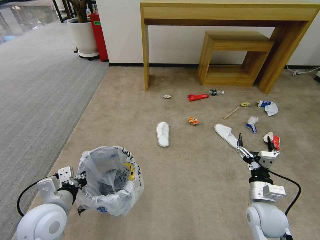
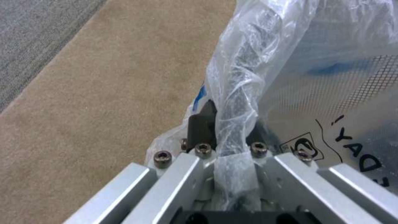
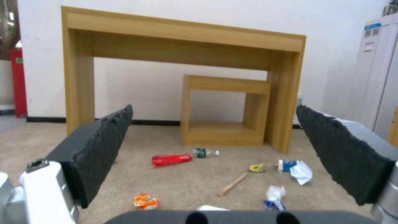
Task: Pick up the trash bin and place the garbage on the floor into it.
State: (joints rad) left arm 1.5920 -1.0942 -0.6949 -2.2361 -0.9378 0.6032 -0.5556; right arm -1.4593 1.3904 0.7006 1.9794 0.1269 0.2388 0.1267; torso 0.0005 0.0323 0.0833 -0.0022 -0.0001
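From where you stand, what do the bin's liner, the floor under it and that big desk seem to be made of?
Trash bin liner: thin translucent plastic film, crinkled and glossy. Floor: beige short-pile carpet, matte and fuzzy. Desk: light wood or wood-look laminate, smooth, with visible grain.

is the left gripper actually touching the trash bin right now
Touching. In the left wrist view the left gripper is pinched shut on a bunched fold of the trash bin liner, plastic pressed against a finger.
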